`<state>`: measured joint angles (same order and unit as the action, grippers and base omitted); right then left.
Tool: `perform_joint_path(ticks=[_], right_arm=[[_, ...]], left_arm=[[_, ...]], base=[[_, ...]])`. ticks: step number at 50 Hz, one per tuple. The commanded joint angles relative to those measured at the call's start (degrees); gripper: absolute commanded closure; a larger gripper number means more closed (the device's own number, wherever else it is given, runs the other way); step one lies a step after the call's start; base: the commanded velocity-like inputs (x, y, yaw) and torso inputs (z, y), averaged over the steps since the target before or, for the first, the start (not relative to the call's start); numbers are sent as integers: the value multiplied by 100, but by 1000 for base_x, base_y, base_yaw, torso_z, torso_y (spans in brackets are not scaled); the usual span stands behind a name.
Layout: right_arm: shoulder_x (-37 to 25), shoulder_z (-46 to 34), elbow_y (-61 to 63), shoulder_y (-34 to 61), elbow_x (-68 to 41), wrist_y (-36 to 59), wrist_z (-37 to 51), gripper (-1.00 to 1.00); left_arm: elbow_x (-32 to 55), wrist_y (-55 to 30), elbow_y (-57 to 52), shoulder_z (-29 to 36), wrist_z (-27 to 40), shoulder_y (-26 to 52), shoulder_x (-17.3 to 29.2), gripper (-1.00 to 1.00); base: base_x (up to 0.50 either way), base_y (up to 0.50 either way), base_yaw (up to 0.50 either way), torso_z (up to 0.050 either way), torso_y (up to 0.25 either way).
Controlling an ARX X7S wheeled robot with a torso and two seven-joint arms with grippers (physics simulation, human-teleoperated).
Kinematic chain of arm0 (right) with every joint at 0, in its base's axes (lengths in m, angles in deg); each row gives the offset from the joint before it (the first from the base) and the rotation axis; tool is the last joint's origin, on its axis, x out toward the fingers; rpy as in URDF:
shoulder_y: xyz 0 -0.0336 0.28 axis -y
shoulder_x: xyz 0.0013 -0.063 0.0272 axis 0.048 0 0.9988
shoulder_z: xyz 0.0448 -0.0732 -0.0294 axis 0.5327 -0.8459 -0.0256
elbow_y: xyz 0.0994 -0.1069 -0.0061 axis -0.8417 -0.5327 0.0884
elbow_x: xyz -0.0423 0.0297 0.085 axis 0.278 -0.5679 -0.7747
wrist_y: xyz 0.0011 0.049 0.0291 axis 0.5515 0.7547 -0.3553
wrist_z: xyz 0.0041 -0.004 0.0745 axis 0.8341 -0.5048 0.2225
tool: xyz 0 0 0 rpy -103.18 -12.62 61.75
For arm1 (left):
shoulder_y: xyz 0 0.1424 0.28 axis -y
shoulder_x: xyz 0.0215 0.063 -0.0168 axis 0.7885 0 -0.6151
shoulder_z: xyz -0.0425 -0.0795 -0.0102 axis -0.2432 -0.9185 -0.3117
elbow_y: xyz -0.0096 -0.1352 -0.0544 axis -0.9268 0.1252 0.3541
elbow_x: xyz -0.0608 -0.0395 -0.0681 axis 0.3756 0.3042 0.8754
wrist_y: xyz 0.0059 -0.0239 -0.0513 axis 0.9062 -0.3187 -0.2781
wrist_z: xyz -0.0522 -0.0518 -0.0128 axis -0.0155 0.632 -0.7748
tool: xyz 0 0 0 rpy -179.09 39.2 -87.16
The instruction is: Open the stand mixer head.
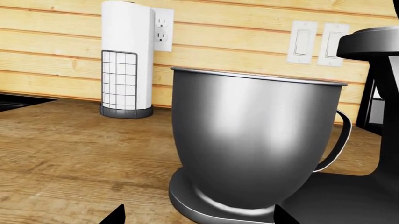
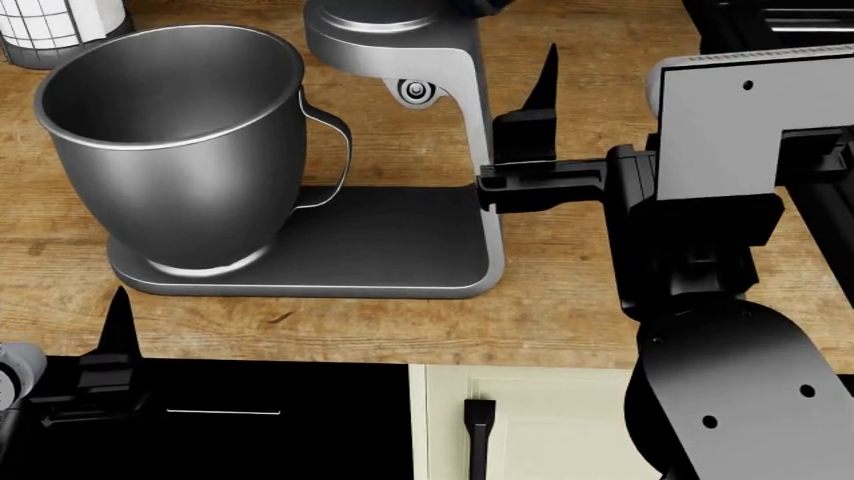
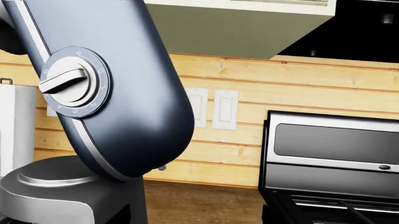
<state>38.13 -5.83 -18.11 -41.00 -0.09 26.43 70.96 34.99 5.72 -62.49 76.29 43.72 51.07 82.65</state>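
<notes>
The stand mixer head (image 3: 124, 93) is dark navy with a silver trim band and a round knob (image 3: 65, 81). It stands tilted up and back on the silver-grey column (image 3: 56, 186), which also shows in the head view (image 2: 467, 150). The head is almost cut off at the top of the head view. The steel bowl (image 2: 174, 130) sits on the flat dark base (image 2: 360, 250). My right gripper (image 3: 196, 217) is open and empty beside the column, one finger (image 2: 541, 90) just right of it. My left gripper (image 1: 199, 219) is open and empty, low in front of the bowl (image 1: 249, 140), one finger (image 2: 120, 330) showing.
A paper towel holder (image 1: 126, 56) stands at the back left by a wall outlet (image 1: 162, 29) and light switches (image 1: 315, 42). A black and silver oven (image 3: 330, 163) stands right of the mixer. The counter's front edge, a black appliance front (image 2: 227, 420) and a cream cabinet (image 2: 534, 420) lie below.
</notes>
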Motion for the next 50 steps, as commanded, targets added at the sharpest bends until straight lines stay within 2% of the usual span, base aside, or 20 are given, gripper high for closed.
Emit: perform_joint_path(ticks=[1, 50], right_arm=[[-10, 16, 85, -98, -13, 8, 80, -100], [-25, -14, -21, -163, -68, -152, 117, -100]], left_arm=[[1, 54, 87, 33, 4, 34, -5, -100], [79, 102, 11, 65, 112, -48, 102, -100]], base=[[0, 0, 0, 0, 0], [0, 0, 0, 0, 0]])
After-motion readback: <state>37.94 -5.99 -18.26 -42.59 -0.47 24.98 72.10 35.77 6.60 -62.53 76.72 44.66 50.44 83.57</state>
